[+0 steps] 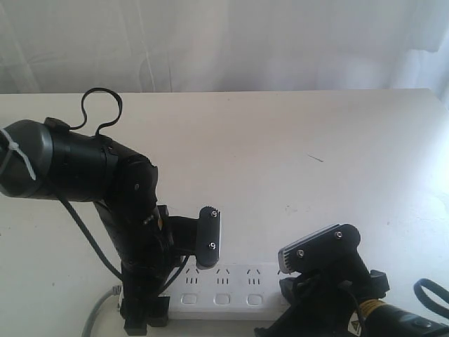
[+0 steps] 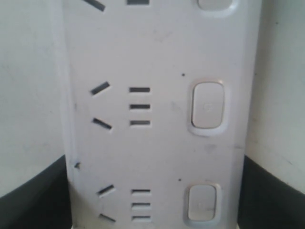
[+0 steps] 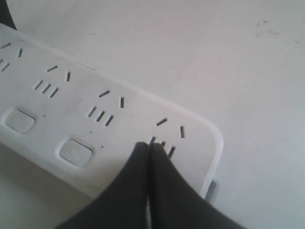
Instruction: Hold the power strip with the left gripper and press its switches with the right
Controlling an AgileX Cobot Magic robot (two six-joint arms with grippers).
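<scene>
The white power strip (image 1: pixel 231 293) lies along the table's near edge. In the left wrist view it fills the frame, and my left gripper (image 2: pixel 153 162) is shut on it, one black finger (image 2: pixel 28 200) against each long side. Three square switches (image 2: pixel 208 106) show there, and three more switches (image 1: pixel 222 300) show in the exterior view. My right gripper (image 3: pixel 148 145) is shut, its black fingers (image 3: pixel 136 176) pressed together. Their tips rest on the strip's (image 3: pixel 109 102) rounded end, just below the last socket group. They hide the switch there. Two other switches (image 3: pixel 75 151) lie beside them.
The strip's grey cord (image 1: pixel 98 312) runs off the table's front left. The left arm's looped black cable (image 1: pixel 102 105) rises above the wrist. The white table (image 1: pixel 295 154) stretches back to a pale curtain. A small dark mark (image 1: pixel 316 158) lies on it.
</scene>
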